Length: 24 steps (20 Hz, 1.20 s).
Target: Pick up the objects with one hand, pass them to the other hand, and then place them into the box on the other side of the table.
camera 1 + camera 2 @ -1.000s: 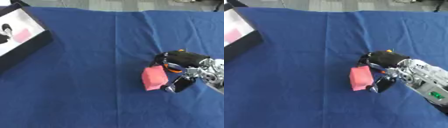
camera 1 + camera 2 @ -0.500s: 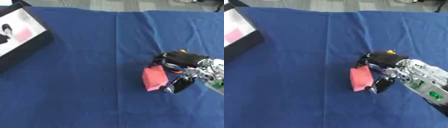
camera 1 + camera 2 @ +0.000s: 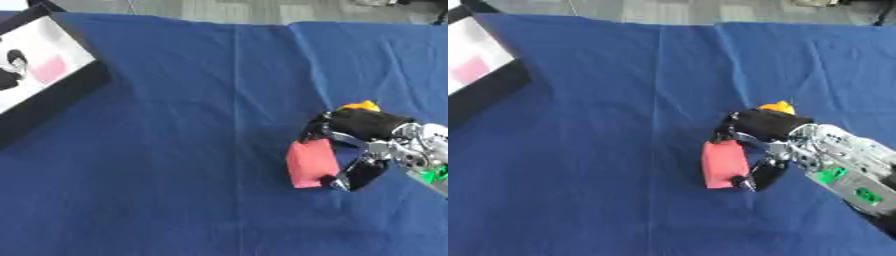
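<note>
A pink block (image 3: 307, 163) sits on the blue cloth right of centre, pinched between the fingers and thumb of my right hand (image 3: 367, 135), which reaches in from the right edge. A small orange thing (image 3: 360, 106) peeks out just behind the hand's back. The black box (image 3: 61, 105) with a white inside lies at the far left and holds a pink piece (image 3: 51, 68). My left hand shows only at the left edge of the left eye view.
The blue cloth (image 3: 175, 165) covers the whole table, with a fold line running down its middle. Grey floor shows beyond the far edge.
The whole picture has shifted a little, so the camera moved. My right hand keeps hold of the pink block in much the same spot.
</note>
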Available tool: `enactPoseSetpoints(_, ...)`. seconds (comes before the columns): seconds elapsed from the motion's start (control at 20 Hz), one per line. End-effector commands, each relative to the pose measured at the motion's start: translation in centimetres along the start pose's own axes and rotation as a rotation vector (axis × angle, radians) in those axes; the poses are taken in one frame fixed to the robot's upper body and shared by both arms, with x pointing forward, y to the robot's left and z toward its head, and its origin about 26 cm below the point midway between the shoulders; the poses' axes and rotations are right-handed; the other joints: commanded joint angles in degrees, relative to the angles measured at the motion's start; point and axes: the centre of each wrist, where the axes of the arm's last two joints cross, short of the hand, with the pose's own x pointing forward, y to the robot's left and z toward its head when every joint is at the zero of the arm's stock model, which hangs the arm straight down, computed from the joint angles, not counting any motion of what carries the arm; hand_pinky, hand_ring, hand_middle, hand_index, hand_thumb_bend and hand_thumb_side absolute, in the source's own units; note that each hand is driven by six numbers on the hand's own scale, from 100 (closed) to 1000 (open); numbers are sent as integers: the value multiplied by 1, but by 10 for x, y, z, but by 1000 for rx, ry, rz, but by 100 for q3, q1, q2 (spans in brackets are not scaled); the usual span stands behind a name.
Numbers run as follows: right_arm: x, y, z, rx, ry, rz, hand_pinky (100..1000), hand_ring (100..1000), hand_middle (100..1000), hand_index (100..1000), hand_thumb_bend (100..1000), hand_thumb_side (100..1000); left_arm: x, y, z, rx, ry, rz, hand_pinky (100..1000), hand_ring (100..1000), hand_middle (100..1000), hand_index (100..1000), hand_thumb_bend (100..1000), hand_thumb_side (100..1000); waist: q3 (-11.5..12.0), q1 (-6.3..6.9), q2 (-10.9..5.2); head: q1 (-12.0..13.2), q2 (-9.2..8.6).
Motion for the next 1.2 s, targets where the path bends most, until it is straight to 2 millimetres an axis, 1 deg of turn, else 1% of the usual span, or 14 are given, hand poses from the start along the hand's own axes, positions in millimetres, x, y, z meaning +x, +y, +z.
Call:
enactPoseSetpoints(0.05, -3, -10, 4, -42, -7, -39, 850, 693, 424, 506, 381, 100, -3, 12, -1, 32, -3, -20, 940, 818, 788, 795, 100, 494, -14, -19, -57, 4, 33)
enactPoseSetpoints(0.1, -4, -15, 5, -71, -17, -60, 847, 691, 421, 506, 379, 100, -2, 12, -1, 33, -4, -19, 940, 818, 787, 795, 100, 522, -20, -16, -63, 8, 33)
enactPoseSetpoints(0.15, -6, -20, 6, -99, -27, -79, 846, 690, 420, 506, 379, 100, -3, 13, -1, 35, -5, -18, 940, 817, 787, 795, 100, 494, -26, -13, -69, 14, 33)
enactPoseSetpoints(0.35, -16, -51, 14, -244, -79, -180, 840, 684, 403, 505, 375, 100, -3, 17, 0, 51, -4, -9, 938, 814, 783, 796, 100, 482, -52, 23, -96, 46, 33)
enactPoseSetpoints(0.4, -18, -59, 17, -273, -91, -204, 837, 682, 403, 506, 275, 100, -4, 18, 0, 53, -3, -7, 939, 814, 783, 796, 100, 483, -58, 31, -103, 51, 33)
enactPoseSetpoints(0.45, -20, -67, 20, -309, -103, -225, 835, 681, 399, 507, 373, 100, -4, 19, 1, 54, -2, -3, 939, 812, 781, 796, 100, 488, -66, 39, -112, 56, 33)
enactPoseSetpoints(0.55, -22, -79, 25, -374, -125, -267, 829, 682, 395, 508, 374, 100, -4, 21, 1, 60, 0, 5, 935, 807, 778, 797, 100, 489, -79, 49, -126, 65, 33)
enactPoseSetpoints(0.6, -22, -81, 25, -400, -134, -293, 826, 683, 394, 510, 375, 100, -4, 23, 1, 64, 1, 10, 934, 805, 777, 799, 100, 491, -83, 52, -132, 68, 33)
enactPoseSetpoints(0.7, -19, -81, 22, -448, -143, -363, 820, 685, 391, 514, 379, 100, -3, 26, 2, 73, -2, 19, 933, 802, 775, 800, 100, 491, -84, 61, -141, 71, 33)
enactPoseSetpoints(0.95, 0, -71, 5, -549, -128, -542, 813, 683, 380, 516, 370, 100, 3, 37, 3, 102, -28, 42, 931, 796, 767, 797, 100, 489, -47, 79, -163, 57, 33)
enactPoseSetpoints(1.2, 13, -64, -4, -588, -119, -651, 797, 679, 378, 520, 346, 100, 8, 47, 5, 118, -49, 68, 929, 786, 759, 797, 100, 511, 5, 80, -183, 56, 33)
